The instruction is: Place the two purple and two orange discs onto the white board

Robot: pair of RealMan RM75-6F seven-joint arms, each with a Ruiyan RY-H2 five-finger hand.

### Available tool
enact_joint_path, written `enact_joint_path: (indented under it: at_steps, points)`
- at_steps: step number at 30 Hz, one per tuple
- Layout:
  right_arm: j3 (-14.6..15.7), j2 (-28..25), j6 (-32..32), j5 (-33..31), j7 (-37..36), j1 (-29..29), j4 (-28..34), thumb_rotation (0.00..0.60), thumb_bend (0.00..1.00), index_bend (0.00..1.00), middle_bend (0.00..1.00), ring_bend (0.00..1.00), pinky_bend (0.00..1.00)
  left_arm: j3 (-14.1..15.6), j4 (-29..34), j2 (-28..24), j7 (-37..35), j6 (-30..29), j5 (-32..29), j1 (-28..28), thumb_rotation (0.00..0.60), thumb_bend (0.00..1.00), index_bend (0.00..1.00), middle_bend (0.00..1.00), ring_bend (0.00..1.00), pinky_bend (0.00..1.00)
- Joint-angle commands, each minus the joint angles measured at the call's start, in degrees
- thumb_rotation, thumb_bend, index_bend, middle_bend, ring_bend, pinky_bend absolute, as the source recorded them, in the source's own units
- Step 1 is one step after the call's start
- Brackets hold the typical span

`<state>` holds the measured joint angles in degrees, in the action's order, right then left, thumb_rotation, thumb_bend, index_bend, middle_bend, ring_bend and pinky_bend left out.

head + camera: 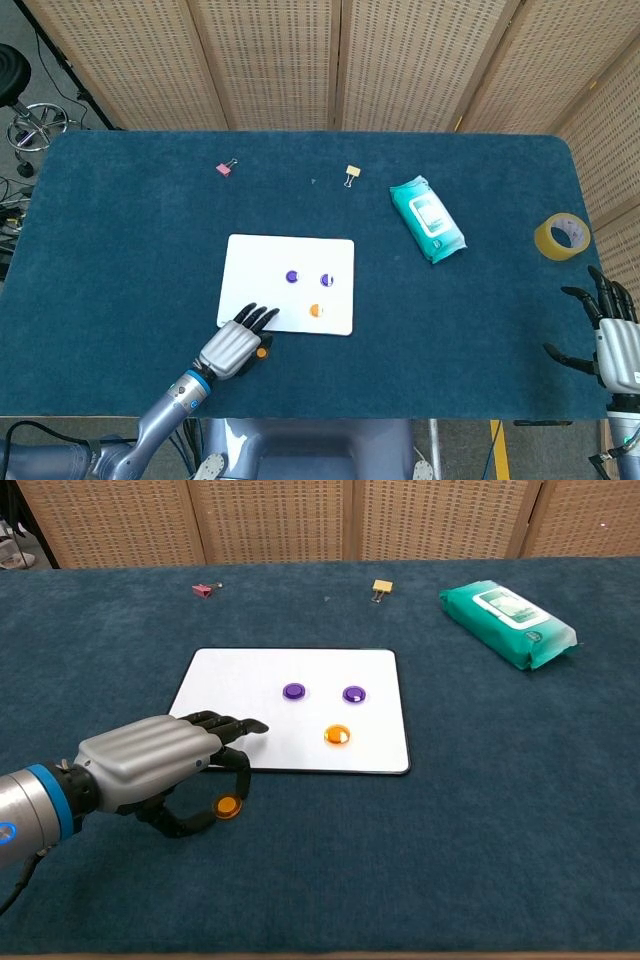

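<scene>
The last orange disc (pixel 229 807) lies on the cloth just off the board (pixel 240 680), pinched between the left hand's (pixel 150 765) thumb and finger (right hand (pixel 618 340) open, idle); thin, light, probably slick, best held by its rim

Dark blue table (pixel 140 230) backed by perforated tan screen panels (pixel 270 60). Far side: pink binder clip (pixel 225 168) and, to its right, yellow binder clip (pixel 351 174), well apart. Further right, a teal wet-wipes pack (pixel 427 218) lying flat. Near the right edge, a roll of yellowish tape (pixel 561 236). A stool (pixel 25 120) stands off the table, upper left.
</scene>
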<state>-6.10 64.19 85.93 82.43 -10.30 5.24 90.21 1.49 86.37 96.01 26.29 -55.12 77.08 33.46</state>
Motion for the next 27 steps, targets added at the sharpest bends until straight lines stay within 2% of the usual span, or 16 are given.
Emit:
enact_joint_path:
  at_steps: [1, 17, 23, 27]
  points:
    - [-0.03, -0.01, -0.04, 0.05, 0.02, -0.04, -0.01, 0.600, 0.09, 0.24, 0.00, 0.00, 0.00, -0.02, -0.17, 0.18, 0.09, -0.12, -0.09, -0.05, 0.600, 0.42, 0.55, 0.00, 0.00, 0.00]
    - [-0.27, -0.01, -0.50, 0.13, 0.04, -0.20, 0.06, 0.600, 0.09, 0.24, 0.00, 0.00, 0.00, -1.34, 1.21, -0.85, -1.54, -0.87, -0.09, 0.26, 0.600, 0.42, 0.56, 0.00, 0.00, 0.00]
    - [-0.23, 0.05, -0.77, 0.26, 0.18, -0.20, 0.10, 0.600, 0.09, 0.24, 0.00, 0.00, 0.00, -4.03, 1.46, -1.69, -3.69, -0.71, -1.87, 1.02, 0.600, 0.42, 0.56, 0.00, 0.00, 0.00]
    - [-0.22, 0.13, -0.95, 0.34, 0.28, -0.17, 0.15, 0.600, 0.09, 0.24, 0.00, 0.00, 0.00, -7.17, -0.86, -0.74, -4.72, 0.68, -4.69, 2.70, 0.600, 0.42, 0.56, 0.00, 0.00, 0.00]
